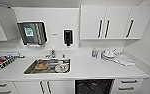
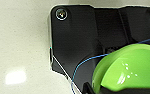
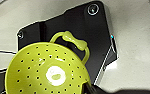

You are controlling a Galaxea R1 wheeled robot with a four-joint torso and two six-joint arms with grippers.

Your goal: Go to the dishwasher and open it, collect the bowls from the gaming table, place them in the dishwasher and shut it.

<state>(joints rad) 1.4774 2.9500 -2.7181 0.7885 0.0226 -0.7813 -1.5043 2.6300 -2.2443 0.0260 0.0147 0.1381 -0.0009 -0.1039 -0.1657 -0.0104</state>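
While facing dishwasher, green bowl seemingly held, left wrist.

green bowl, yellow bowl — dark-dotted

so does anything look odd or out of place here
One thing stands out: the item at the right hand's camera is a yellow-green colander, dotted with holes and with a loop handle, not a plain bowl like the green bowl by the left wrist. In the head view, the dishwasher shows as a dark opening under the counter.
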